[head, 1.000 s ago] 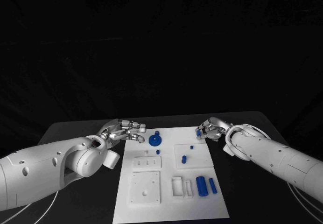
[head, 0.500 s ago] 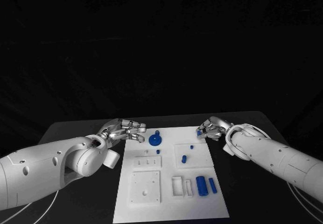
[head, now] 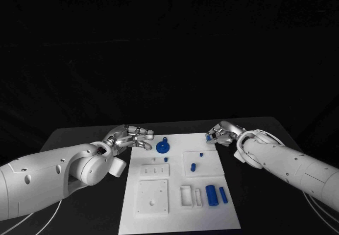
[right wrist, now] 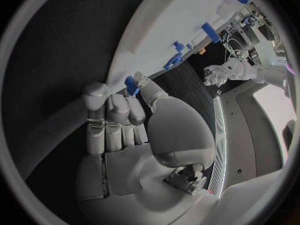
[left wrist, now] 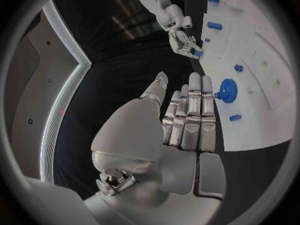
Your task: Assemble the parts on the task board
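The white task board [head: 183, 215] lies in the middle of the black table. At its far right corner my right hand [head: 222, 134] pinches a small blue piece [head: 209, 139] between thumb and a finger, seen close in the right wrist view [right wrist: 131, 83]. My left hand [head: 131, 137] hovers at the board's far left edge with its fingers straight and side by side [left wrist: 187, 115], holding nothing. Just beyond its fingertips a round blue part with a knob [head: 163, 146] sits on the board [left wrist: 228, 91].
More blue parts sit on the board: a small stub [head: 166, 159], a small peg [head: 201, 154], a longer peg [head: 193, 167], and a thick cylinder [head: 212, 195] beside a thinner one [head: 223, 195]. White raised blocks [head: 153, 197] occupy the near left.
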Action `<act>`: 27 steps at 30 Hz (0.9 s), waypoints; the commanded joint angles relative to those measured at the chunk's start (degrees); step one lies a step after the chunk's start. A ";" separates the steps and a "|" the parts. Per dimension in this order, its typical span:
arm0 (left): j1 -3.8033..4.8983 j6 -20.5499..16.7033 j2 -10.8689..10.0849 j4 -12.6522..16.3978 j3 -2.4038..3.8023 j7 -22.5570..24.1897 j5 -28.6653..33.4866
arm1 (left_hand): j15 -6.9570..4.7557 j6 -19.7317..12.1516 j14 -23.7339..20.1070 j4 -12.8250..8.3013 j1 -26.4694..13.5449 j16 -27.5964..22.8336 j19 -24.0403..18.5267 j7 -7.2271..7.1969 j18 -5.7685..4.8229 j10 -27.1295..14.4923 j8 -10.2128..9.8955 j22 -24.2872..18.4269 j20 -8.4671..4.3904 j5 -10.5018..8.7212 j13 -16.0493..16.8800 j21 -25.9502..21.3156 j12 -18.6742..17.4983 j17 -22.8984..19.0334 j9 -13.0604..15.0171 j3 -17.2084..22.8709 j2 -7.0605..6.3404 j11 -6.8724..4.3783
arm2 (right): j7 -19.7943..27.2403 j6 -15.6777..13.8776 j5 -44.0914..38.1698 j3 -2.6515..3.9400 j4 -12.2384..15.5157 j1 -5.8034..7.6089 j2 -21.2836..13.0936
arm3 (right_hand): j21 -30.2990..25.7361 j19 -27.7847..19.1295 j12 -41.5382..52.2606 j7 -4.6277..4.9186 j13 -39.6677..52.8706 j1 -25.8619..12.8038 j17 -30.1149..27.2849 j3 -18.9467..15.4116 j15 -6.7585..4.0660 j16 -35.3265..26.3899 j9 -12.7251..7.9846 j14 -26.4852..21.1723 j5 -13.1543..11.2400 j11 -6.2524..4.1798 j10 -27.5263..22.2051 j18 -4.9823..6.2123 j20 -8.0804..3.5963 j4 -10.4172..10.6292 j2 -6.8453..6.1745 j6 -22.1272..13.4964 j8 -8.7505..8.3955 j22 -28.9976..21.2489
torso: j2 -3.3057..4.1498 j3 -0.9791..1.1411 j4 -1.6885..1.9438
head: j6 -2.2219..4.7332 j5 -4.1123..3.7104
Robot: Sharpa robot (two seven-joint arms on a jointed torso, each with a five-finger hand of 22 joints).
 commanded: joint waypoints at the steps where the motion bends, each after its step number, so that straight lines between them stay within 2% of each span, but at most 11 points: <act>1: 0.37 0.20 0.14 0.21 0.12 -1.56 -1.04 | -0.96 -0.06 2.12 0.21 -0.55 2.38 1.76 -0.33 -0.26 1.74 -0.18 0.82 -0.79 0.15 0.05 1.45 -0.12 1.21 -0.03 -0.51 0.35 -0.62 | -0.15 -2.89 -1.59 0.02 2.76 0.13 -1.09 | 0.29 3.10 0.27 0.55 0.92 0.00 0.22 -0.67 -0.05 0.44 0.06 0.14 0.56 0.02 0.25 0.64 0.22 0.21 -0.75 1.08 0.20 4.55 | -0.20 -0.05 -0.19 | 0.24 0.09; 2: 0.49 0.09 0.20 0.15 0.13 -1.98 -1.12 | -1.20 0.03 2.06 0.29 -0.72 3.65 1.99 -0.41 -0.56 2.32 -0.19 1.27 -1.20 0.18 0.06 2.13 -0.17 1.98 -0.03 -0.58 0.39 -0.81 | -0.38 -3.20 -1.90 0.03 3.76 0.19 -1.46 | 0.30 3.10 0.26 0.56 0.91 0.02 0.26 -0.74 -0.05 0.46 0.06 0.15 0.59 0.03 0.25 0.65 0.21 0.24 -0.79 1.04 0.20 4.54 | -0.28 -0.08 -0.26 | 0.38 0.17; 6: 0.93 -0.30 0.78 -0.50 0.19 -3.78 -1.29 | -3.18 2.01 4.05 1.04 -1.75 10.94 4.25 -1.64 -1.01 8.47 -0.10 3.54 -3.11 0.15 0.08 5.76 0.13 6.44 0.07 -1.04 0.64 -3.00 | -1.46 -4.01 -2.97 0.03 7.39 0.46 -2.61 | 0.39 3.14 0.34 0.44 0.95 -0.04 0.61 -1.20 -0.08 0.69 0.06 0.21 0.82 -0.09 0.33 0.70 0.17 0.48 -0.89 1.18 0.19 4.48 | -1.04 -0.18 -0.62 | 0.24 0.30; 8: 1.19 -0.36 1.19 -0.93 0.21 -5.04 -1.38 | -3.65 2.36 4.11 1.61 -2.44 13.51 4.65 -1.81 -1.26 10.36 -0.17 4.34 -3.67 0.12 0.22 6.95 0.35 8.16 0.06 -1.27 0.92 -3.61 | -2.14 -4.24 -3.51 0.03 9.12 0.57 -3.04 | 0.42 3.15 0.35 0.41 0.96 -0.09 0.67 -1.28 -0.11 0.71 0.07 0.21 0.92 -0.14 0.34 0.73 0.14 0.58 -0.92 1.23 0.19 4.46 | -1.40 -0.28 -0.67 | 0.33 0.35; 10: 1.44 -0.27 1.56 -1.33 0.22 -6.30 -1.54 | -4.75 3.21 4.95 2.38 -3.32 18.25 6.06 -2.56 -1.48 13.24 -0.09 5.88 -4.75 0.33 0.30 9.39 1.21 11.15 0.23 -1.72 1.08 -4.75 | -2.80 -4.31 -3.97 0.04 10.51 0.64 -3.32 | 0.62 3.18 0.43 0.35 1.00 -0.11 0.73 -1.33 -0.14 0.73 0.08 0.22 0.85 -0.19 0.39 0.73 0.12 0.71 -0.89 1.36 0.20 4.48 | -1.72 -0.36 -0.72 | 0.29 0.46; 12: 1.81 -0.12 2.15 -1.90 0.24 -8.33 -2.01 | -5.59 3.30 4.29 3.16 -4.24 23.95 6.52 -2.98 -1.87 15.62 -0.08 7.90 -5.81 0.04 0.52 12.26 1.96 14.95 0.20 -2.31 1.05 -5.72 | -3.98 -4.40 -4.72 0.04 12.50 0.71 -3.58 | 0.90 3.22 0.54 0.28 1.06 -0.16 0.86 -1.38 -0.10 0.83 0.09 0.28 0.39 -0.25 0.46 0.73 0.13 0.89 -0.84 1.49 0.20 4.52 | -2.30 -0.41 -0.83 | 0.05 0.72; 16: 2.48 0.48 3.04 -2.64 0.24 -13.08 -3.25 | -7.02 6.72 4.41 5.24 -7.59 32.54 7.14 -4.01 -2.04 20.26 0.26 11.53 -7.25 0.19 1.89 17.36 5.38 20.25 0.90 -3.95 0.81 -6.95 | -6.64 -4.60 -6.30 0.03 16.14 0.78 -3.49 | 1.29 3.22 0.72 0.15 1.20 -0.02 1.01 -1.27 -0.15 0.81 0.11 0.34 -0.32 -0.37 0.61 0.79 0.12 1.56 -1.08 1.81 0.20 4.44 | -3.11 -0.49 -1.02 | -0.38 1.53; 18: 2.79 1.17 3.41 -2.87 0.25 -16.16 -4.50 | -7.57 8.13 3.83 5.81 -8.37 36.14 6.66 -4.61 -2.08 20.69 0.06 13.88 -7.91 0.27 2.72 20.42 7.01 22.41 1.44 -4.06 0.99 -7.48 | -8.14 -5.04 -7.26 0.02 18.29 0.79 -3.06 | 1.26 3.23 0.79 0.07 1.26 -0.20 1.05 -1.25 -0.13 0.79 0.12 0.38 -0.13 -0.42 0.69 0.79 0.13 1.96 -1.42 1.99 0.21 4.35 | -3.47 -0.51 -1.19 | -0.74 2.05; 23: 3.07 2.71 4.36 -3.52 0.24 -20.61 -6.29 | -8.17 9.88 3.51 6.80 -9.72 40.07 5.00 -5.24 -1.83 20.82 0.01 17.75 -8.47 0.26 4.65 24.98 10.32 24.24 3.05 -3.57 1.30 -8.06 | -11.00 -5.76 -9.01 -0.03 21.34 0.64 -1.56 | 1.41 3.22 0.78 0.02 1.31 -0.07 1.06 -0.81 -0.10 0.66 0.12 0.42 0.65 -0.47 0.75 0.84 0.16 2.85 -2.04 2.01 0.20 4.12 | -3.92 -0.42 -1.19 | -1.36 2.25; 26: 3.13 3.57 5.14 -4.00 0.22 -22.64 -7.30 | -8.29 10.56 3.85 7.91 -11.54 40.40 4.81 -5.53 -1.73 21.01 0.27 18.45 -8.57 0.23 5.19 25.75 10.92 24.24 3.73 -4.01 0.99 -8.21 | -11.83 -5.86 -9.49 -0.10 22.22 0.37 -0.48 | 1.52 3.20 0.75 0.01 1.35 -0.06 1.08 -0.27 -0.15 0.57 0.12 0.46 0.91 -0.48 0.78 0.87 0.12 3.71 -2.62 1.98 0.21 3.91 | -4.21 -0.58 -1.17 | -1.60 2.00; 27: 3.15 3.81 5.43 -4.15 0.22 -23.29 -7.69 | -8.50 10.72 4.02 8.18 -12.08 40.66 3.63 -5.67 -1.58 20.48 -0.33 20.37 -8.79 0.20 6.51 27.53 11.75 23.89 6.10 -2.94 0.41 -8.37 | -12.06 -5.91 -9.60 -0.14 22.44 0.30 -0.12 | 1.54 3.20 0.73 0.01 1.34 -0.06 1.05 -0.28 -0.16 0.54 0.12 0.44 0.96 -0.48 0.77 0.86 0.12 3.71 -2.64 1.97 0.20 3.91 | -4.26 -0.60 -1.18 | -1.64 2.00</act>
